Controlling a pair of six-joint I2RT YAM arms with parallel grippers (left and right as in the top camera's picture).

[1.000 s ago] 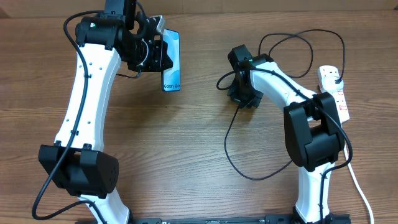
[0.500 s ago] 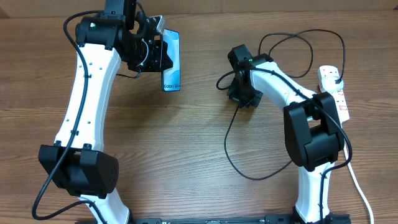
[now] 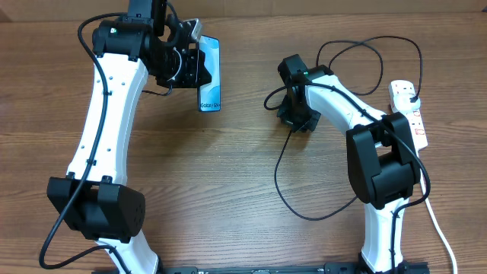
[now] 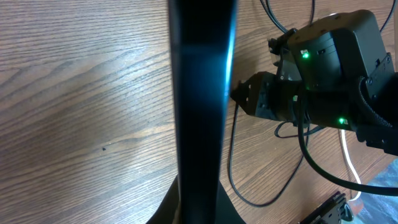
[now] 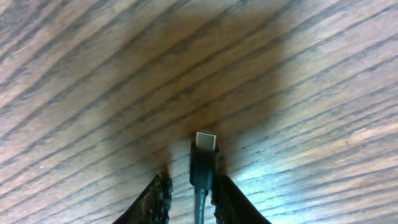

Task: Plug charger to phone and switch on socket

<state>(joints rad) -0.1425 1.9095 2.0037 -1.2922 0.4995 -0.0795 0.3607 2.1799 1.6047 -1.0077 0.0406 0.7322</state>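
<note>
My left gripper (image 3: 199, 70) is shut on the phone (image 3: 211, 91) and holds it off the table at the back left, screen up. In the left wrist view the phone (image 4: 199, 93) is a dark edge-on bar running up from my jaws (image 4: 199, 202). My right gripper (image 3: 295, 120) is low over the table at centre right. Its fingers (image 5: 193, 199) are part open around the charger's black connector (image 5: 204, 163), whose metal tip points away from the jaws. The charger cable (image 3: 278, 183) loops across the table. The white socket (image 3: 409, 113) lies at the far right with a black plug in it.
The right gripper's black body with green lights (image 4: 311, 81) shows beyond the phone in the left wrist view. The socket's thick white cord (image 3: 435, 221) runs down the right side of the wooden table (image 3: 228, 175).
The right gripper is still at the cable end. The left arm and the phone have not moved.
</note>
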